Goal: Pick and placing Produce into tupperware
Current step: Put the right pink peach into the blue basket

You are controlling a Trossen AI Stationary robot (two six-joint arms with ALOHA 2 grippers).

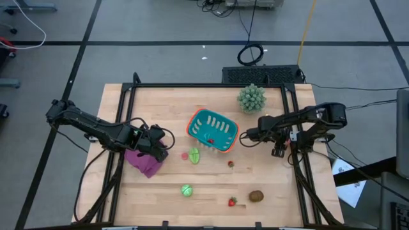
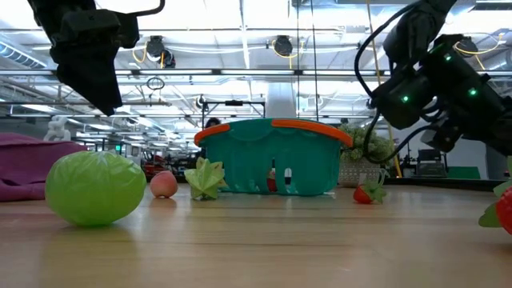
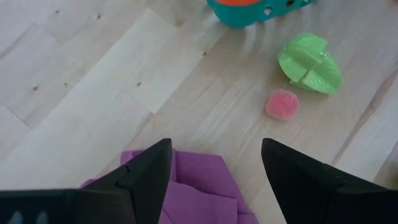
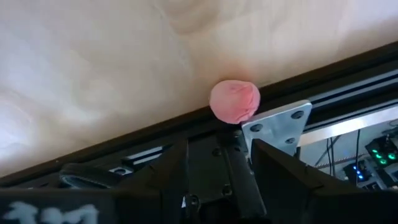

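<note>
While I look straight down, my left gripper (image 1: 160,144) hangs over the purple cloth (image 1: 144,161), and my right gripper (image 1: 246,135) sits by the right-hand black rail, well to the right of the teal basket (image 1: 211,130), which holds one red piece (image 1: 211,141). From table height, a green ball (image 2: 94,188) lies nearest. Through my left wrist, my fingers (image 3: 149,173) stand apart above the cloth, a pink piece (image 3: 282,104) and a leafy green piece (image 3: 310,63) ahead. Through my right wrist, my fingers (image 4: 171,169) stand apart, a pink ball (image 4: 234,101) just beyond.
</note>
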